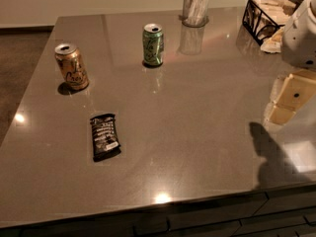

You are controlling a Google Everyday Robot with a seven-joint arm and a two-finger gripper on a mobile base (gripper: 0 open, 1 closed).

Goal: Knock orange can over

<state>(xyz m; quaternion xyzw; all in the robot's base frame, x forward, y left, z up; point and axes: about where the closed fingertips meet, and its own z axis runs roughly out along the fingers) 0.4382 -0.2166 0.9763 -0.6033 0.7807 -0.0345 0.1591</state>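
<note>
The orange can (72,66) stands upright near the left edge of the grey table (197,132). It is orange-gold with a silver top and dark cursive lettering. My gripper (289,100) is at the right edge of the view, over the table's right side and far from the can. The white arm (302,33) rises above it. Nothing is held in view.
A green can (153,44) stands upright right of the orange can and farther back. A black snack packet (104,136) lies flat in front of the cans. A clear cup (195,6) and a black wire basket (264,16) stand at the back.
</note>
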